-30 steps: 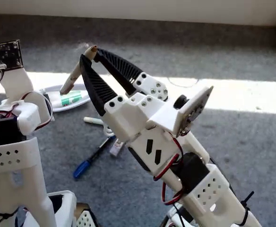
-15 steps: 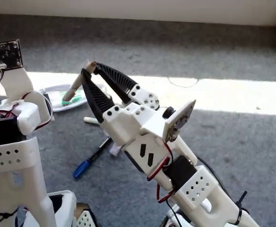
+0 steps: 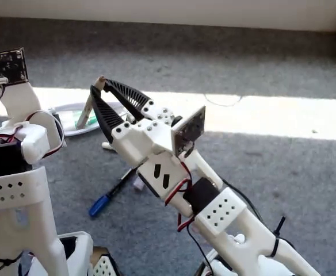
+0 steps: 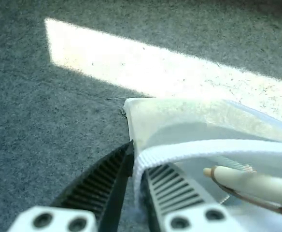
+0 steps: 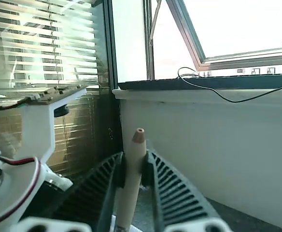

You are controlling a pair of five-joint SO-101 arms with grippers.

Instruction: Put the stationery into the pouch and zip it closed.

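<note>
A clear mesh pouch (image 3: 64,115) lies on the grey carpet at the left, with a green item (image 3: 88,119) inside. My left gripper (image 4: 133,155) is shut on the pouch's white zipper edge (image 4: 189,147), holding the mouth up. My right gripper (image 3: 98,88) is shut on a beige pen (image 3: 90,108), which hangs tilted with its lower end at the pouch. The pen's tip (image 4: 247,183) shows just over the pouch mouth. In the right wrist view the beige pen (image 5: 131,188) stands pinched between the black fingers (image 5: 172,193).
A blue-capped pen (image 3: 111,191) lies loose on the carpet in front of the pouch, and a small white stick (image 3: 111,146) lies beside it. The left arm's white frame (image 3: 15,190) fills the near left. A sunlit strip (image 3: 271,115) crosses the carpet.
My right arm has swung left and down with the beige pen, bringing its lower end to the pouch. The pouch and the loose pens have stayed put.
</note>
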